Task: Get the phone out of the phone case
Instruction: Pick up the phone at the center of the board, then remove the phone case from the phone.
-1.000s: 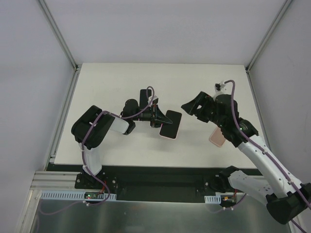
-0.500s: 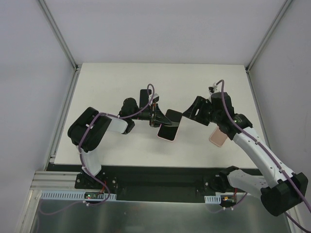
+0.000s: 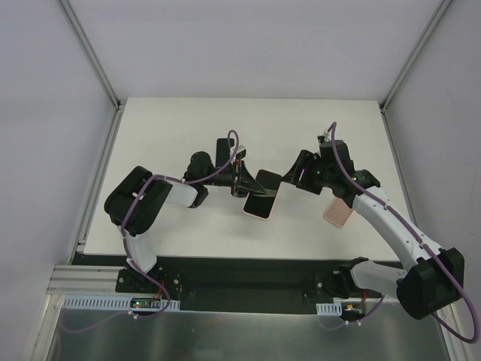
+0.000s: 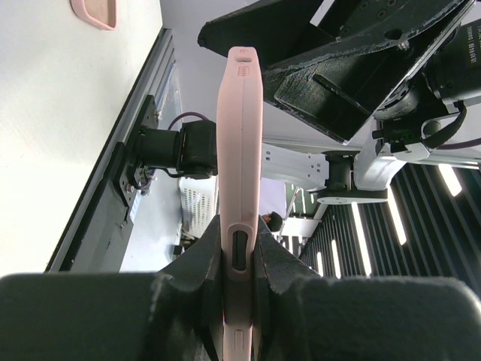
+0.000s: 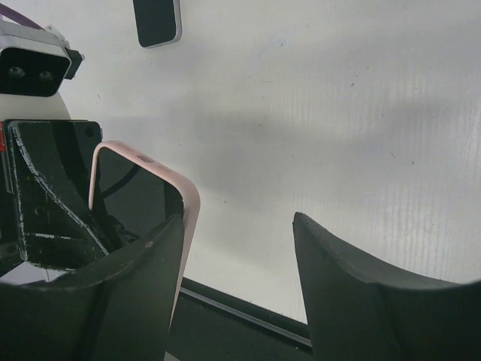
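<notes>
Left end effector (image 3: 244,188) is clenched hard on the case (image 4: 239,150), fingers pinching it front and back. From the left wrist that pink rim runs straight up the middle, edge-on, with a slot in the side right at the pinch. The phone (image 3: 261,200) sits inside the case, dark screen facing up in the overhead view, near the middle of the bench (image 3: 188,128). The left end effector holds it from about 10 o'clock.

Right end effector (image 3: 289,177) is in close at 2 o'clock of the phone, jaws spread wide and gripping nothing. From the right wrist, the case's rounded corner (image 5: 188,207) stands just beside the left-hand finger (image 5: 113,301), and I cannot tell whether they touch. The other finger (image 5: 361,301) is well apart from it, with bare bench showing in the gap. The dark screen (image 5: 139,199) shows inside the pink rim.

Off between 3 and 4 o'clock of the phone, a pink slab (image 3: 337,214) lies flat on the bench, partly under the right arm. Its corner shows top left in the left wrist view (image 4: 94,11).
</notes>
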Robot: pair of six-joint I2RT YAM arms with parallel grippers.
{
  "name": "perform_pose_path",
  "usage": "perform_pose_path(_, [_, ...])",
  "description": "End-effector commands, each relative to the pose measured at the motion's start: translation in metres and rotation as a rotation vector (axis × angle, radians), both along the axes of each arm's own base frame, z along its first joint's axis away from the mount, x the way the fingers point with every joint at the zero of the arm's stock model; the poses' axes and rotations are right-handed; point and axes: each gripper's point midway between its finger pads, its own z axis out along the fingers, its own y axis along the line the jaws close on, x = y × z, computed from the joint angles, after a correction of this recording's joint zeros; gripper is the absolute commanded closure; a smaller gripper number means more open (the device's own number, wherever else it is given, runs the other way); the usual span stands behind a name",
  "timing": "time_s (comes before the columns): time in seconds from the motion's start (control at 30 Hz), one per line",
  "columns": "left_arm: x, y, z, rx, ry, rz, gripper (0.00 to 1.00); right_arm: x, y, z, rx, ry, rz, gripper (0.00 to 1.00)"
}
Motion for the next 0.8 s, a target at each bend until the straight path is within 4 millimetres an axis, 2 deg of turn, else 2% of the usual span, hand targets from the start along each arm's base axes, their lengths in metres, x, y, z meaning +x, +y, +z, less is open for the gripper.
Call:
perform_pose_path(0.0, [-0.022, 0.013, 0.074, -0.27, -0.456, -0.009, 1.0, 0.011, 0.0, 0.013, -0.005, -0.051, 0.005, 0.39])
perform_pose_path(0.2, [-0.022, 0.013, 0.077, -0.274, -0.462, -0.008, 1.0, 0.012, -0.004, 0.007, -0.021, -0.042, -0.016, 0.41])
perform_pose_path(0.5, [-0.021, 0.013, 0.074, -0.27, -0.457, -0.012, 1.0, 0.013, -0.007, 0.018, -0.018, -0.078, -0.028, 0.41])
perform_pose_path(0.77, [-0.021, 0.013, 0.076, -0.273, -0.459, -0.012, 1.0, 0.013, -0.013, 0.011, -0.061, -0.063, -0.036, 0.43])
